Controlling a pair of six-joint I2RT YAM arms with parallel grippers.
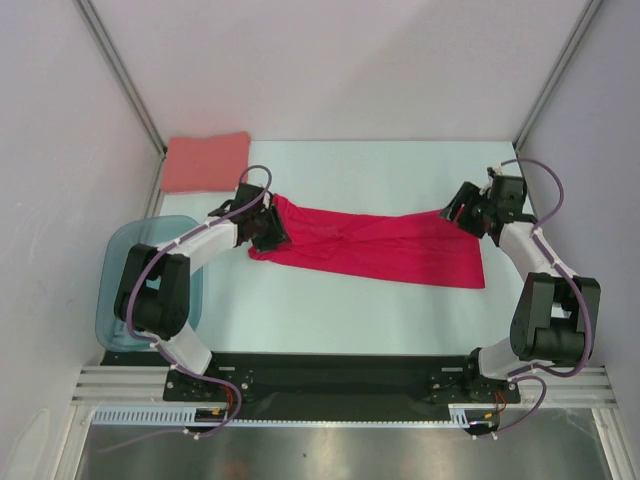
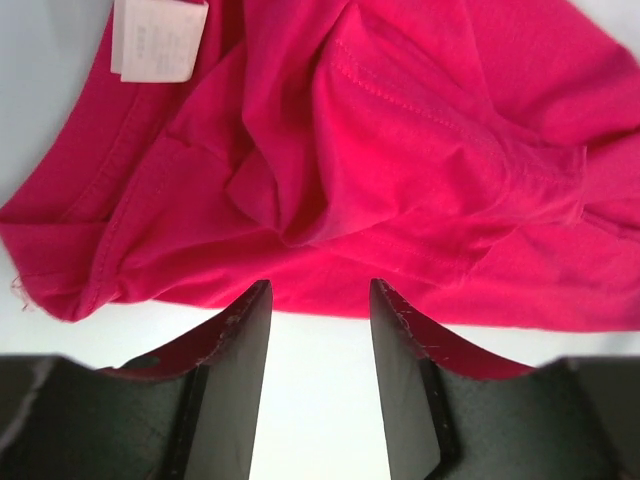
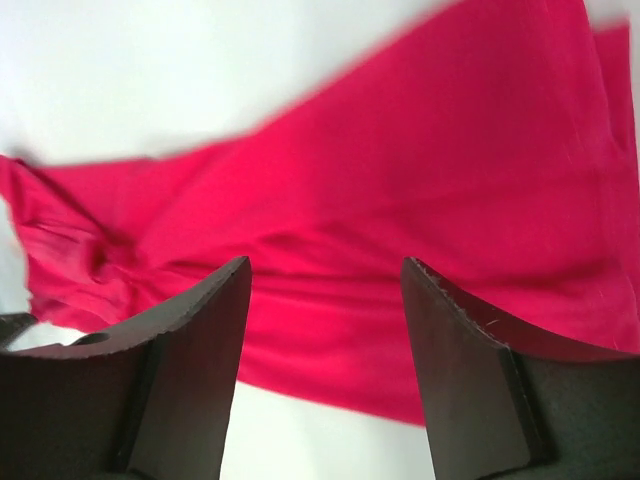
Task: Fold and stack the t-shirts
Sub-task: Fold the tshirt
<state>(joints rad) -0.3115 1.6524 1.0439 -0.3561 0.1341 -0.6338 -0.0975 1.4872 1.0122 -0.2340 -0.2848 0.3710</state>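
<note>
From above, the red t-shirt [image 1: 370, 245] was seen as a rumpled band between the left hand [image 1: 262, 225] and right hand [image 1: 462, 212], the folded pink t-shirt [image 1: 205, 162] beyond the left hand. At the left wrist, jaws were found parted and empty, cloth just ahead. At the right wrist likewise; the red fold was judged unfinished, fresh edge grips being needed.

We find only one carrier of print: a white cloth tag [image 2: 158, 38] at the edge of the crimson t-shirt [image 2: 400, 150], seen in the left wrist view; its faint grey marks are too small for us to read
</note>
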